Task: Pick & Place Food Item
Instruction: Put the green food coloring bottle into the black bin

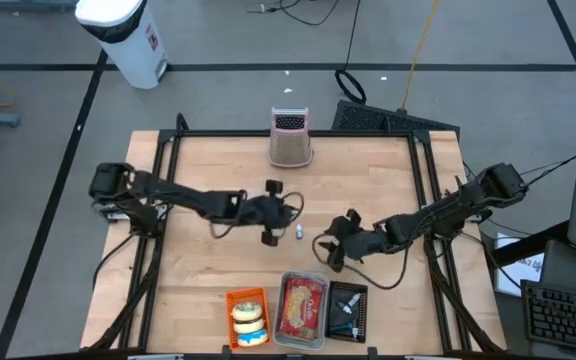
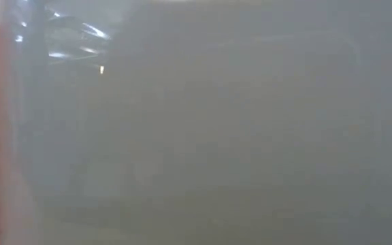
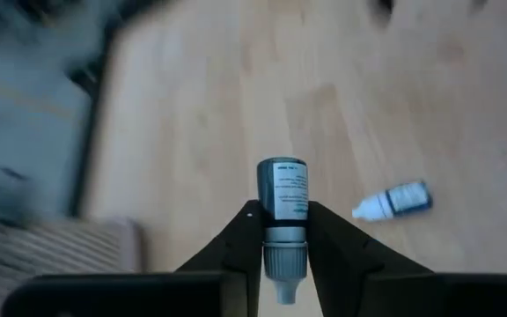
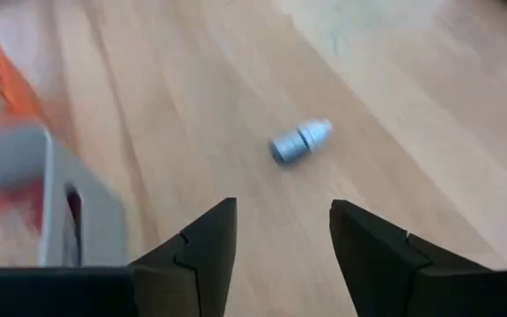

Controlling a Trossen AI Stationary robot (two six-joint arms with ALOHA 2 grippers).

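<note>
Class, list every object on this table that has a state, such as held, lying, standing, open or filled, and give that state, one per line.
Left gripper: shut on a small dark bottle.
Right gripper: open, empty.
Second small bottle: lying on its side, free.
Grater: standing upright.
Orange tray: holds food.
Middle tray: holds a packet.

high view: slanting down over table point(image 1: 208, 270)
low view: blocked, close
wrist views: both near small bottle point(image 3: 394, 201)
</note>
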